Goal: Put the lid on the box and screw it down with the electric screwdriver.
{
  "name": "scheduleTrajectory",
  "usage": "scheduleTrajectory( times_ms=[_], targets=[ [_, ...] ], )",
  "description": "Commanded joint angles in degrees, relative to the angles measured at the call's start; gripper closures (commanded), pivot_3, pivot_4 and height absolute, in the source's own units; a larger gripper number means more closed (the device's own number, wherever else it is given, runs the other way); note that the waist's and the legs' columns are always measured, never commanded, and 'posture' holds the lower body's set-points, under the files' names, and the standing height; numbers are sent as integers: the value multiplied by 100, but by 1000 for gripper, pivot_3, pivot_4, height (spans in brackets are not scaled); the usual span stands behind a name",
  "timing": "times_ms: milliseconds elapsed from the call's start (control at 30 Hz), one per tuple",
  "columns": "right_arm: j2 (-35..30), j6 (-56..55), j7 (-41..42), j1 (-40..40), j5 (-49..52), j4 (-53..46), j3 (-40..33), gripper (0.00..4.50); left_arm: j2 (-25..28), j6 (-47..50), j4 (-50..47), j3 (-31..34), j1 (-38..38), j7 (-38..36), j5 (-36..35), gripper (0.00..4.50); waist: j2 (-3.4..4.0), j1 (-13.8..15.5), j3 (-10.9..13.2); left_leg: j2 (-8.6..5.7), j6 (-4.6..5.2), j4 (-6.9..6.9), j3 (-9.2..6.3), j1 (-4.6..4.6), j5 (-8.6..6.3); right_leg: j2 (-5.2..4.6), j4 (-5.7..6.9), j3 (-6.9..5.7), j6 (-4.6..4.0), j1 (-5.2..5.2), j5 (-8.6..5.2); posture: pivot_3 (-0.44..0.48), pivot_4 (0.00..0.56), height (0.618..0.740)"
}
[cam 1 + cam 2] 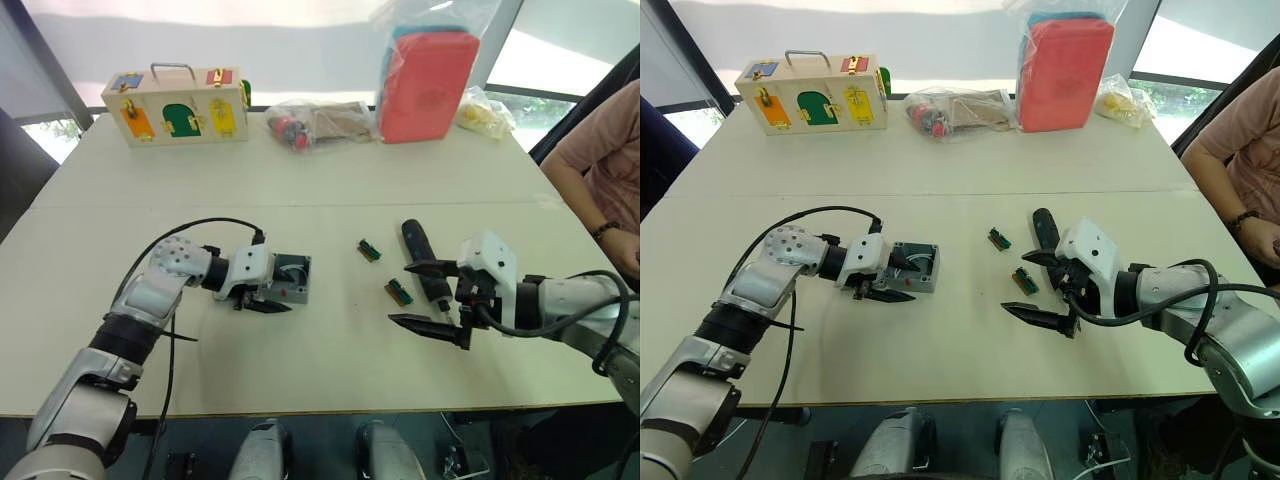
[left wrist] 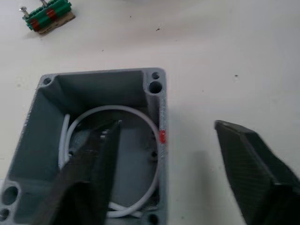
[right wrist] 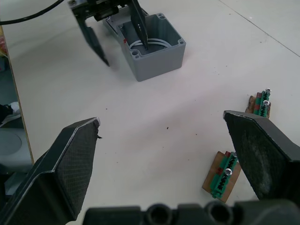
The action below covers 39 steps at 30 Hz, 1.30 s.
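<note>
You have a pale table (image 1: pixel 330 190) filling most of the frame. At upper left stands a wooden box (image 1: pixel 177 106) with coloured doors. Along the top edge lie a clear bag (image 1: pixel 318 122) of items, an upright red pack (image 1: pixel 425 80) in plastic, and a yellow bag (image 1: pixel 482 113). Centre-left sits the box (image 1: pixel 291 279), open. Right of centre lie two green terminal blocks (image 1: pixel 370 250) (image 1: pixel 399 292) and the electric screwdriver (image 1: pixel 424 264).

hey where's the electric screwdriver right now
In the left eye view the electric screwdriver lies on the table on the robot's right, just beyond the open right pincer, with two small green parts to its left.
</note>
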Motion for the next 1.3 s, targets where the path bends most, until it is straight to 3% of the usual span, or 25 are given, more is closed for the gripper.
scheduleTrajectory(
  times_ms=[33,67,100,167,400,633,833,1100,1167,1233,1300],
  targets=[
    [36,-64,-69,15,6,-213,-110,0,-88,-247,253,22,-263,-97,85,3162,0,-1,0,0,0,0,0,0,0,0,0,0,0,0,0,0,150,730],
    [40,-64,-84,18,7,-220,-106,0,-119,-330,351,7,-327,-150,109,3444,0,0,0,0,0,0,-1,0,0,0,0,0,0,0,0,0,150,730],
    [44,-62,-97,16,9,-225,-98,0,-140,-399,431,1,-371,-193,128,4018,0,-1,0,0,0,0,-1,0,0,0,1,0,0,0,0,0,150,730],
    [44,-69,-110,24,10,-227,-94,0,-222,-639,712,-69,-554,-365,198,4390,0,0,0,0,0,0,0,0,0,0,0,0,0,0,0,0,150,730],
    [47,-70,-157,14,1,-239,-80,0,-801,-1807,2216,-253,-1466,-1170,325,4390,-1,10,1,-4,0,3,8,-2,0,-1,-2,-1,0,2,0,0,150,730],
    [36,30,-320,146,75,-417,-233,0,-1382,-2893,3696,-521,-2307,-1504,433,4390,-4,-1,2,-4,6,3,5,-7,-3,0,-2,-3,0,-4,0,0,150,730],
    [56,114,-490,265,151,-587,-349,0,-1517,-3335,4313,-795,-2696,-1504,389,4390,-4,-2,2,-3,9,3,-6,-8,-5,-1,-2,-2,1,-6,0,0,150,730],
    [42,132,-621,356,185,-678,-386,0,-1488,-3266,4357,-1160,-2824,-1504,75,4390,-5,-3,3,-2,9,4,-7,-10,-5,-1,-2,-2,1,-6,0,0,150,730],
    [49,126,-638,336,185,-666,-363,0,-1472,-3269,4391,-1200,-2842,-1504,67,3627,-5,-3,3,-2,9,3,-8,-10,-5,-1,-2,-2,1,-7,0,0,150,730],
    [55,124,-650,321,187,-666,-341,0,-1451,-3213,4368,-1251,-2840,-1504,2,3192,-5,0,3,-2,9,3,-9,-10,-5,-1,-2,-2,1,-7,0,0,150,730],
    [61,119,-653,299,190,-661,-316,0,-1419,-3124,4312,-1326,-2833,-1504,-88,2365,-5,-1,3,-2,9,4,-9,-10,-5,-1,-2,-2,1,-7,0,0,150,730]
  ],
)
